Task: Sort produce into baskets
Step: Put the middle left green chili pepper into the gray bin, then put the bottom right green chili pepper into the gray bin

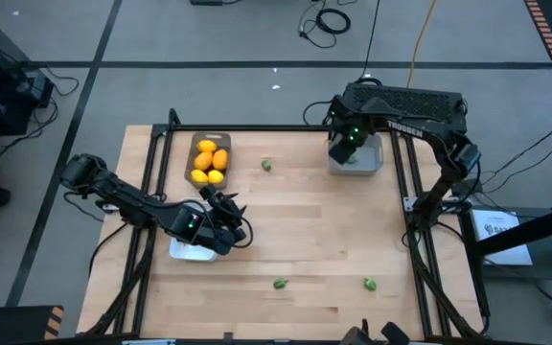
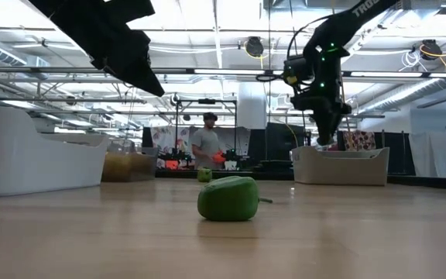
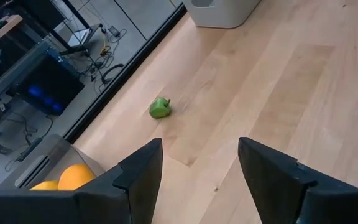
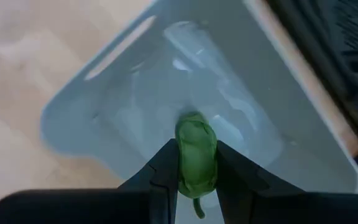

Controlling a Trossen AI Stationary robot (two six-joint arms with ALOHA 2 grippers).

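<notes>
Right gripper (image 4: 194,177) pinching a green piece (image 4: 196,155) between both fingers, directly above the pale grey bin (image 4: 135,68), with the piece hanging over the bin's hollow and not touching its floor. Green piece smooth, glossy, oblong, with a thin stem trailing from one end. Bin squarish, pale, with a slot handle in one wall, sitting at the table's far right corner. Right arm folded back over that corner, wrist pointing straight down, gripper (image 2: 325,133) just above the bin's rim (image 2: 339,155) in the low view. Left gripper (image 3: 197,180) spread apart and holding nothing, well across the table from the bin, over bare wood just right of and behind the white tray (image 1: 192,251). Left arm stretched low from the left side, wrist tilted forward and down toward the wood. Grey-brown tray (image 1: 197,144) to the left of the bin, about as far back, with yellow-orange lemons (image 1: 209,161) piled inside. Loose green pieces on the bare table (image 1: 314,240): one (image 1: 266,165) between the lemon tray and the bin, two more (image 1: 280,283) (image 1: 369,283) near the front edge, well away from the bin. A person (image 2: 206,147) standing far behind the table in the room.
</notes>
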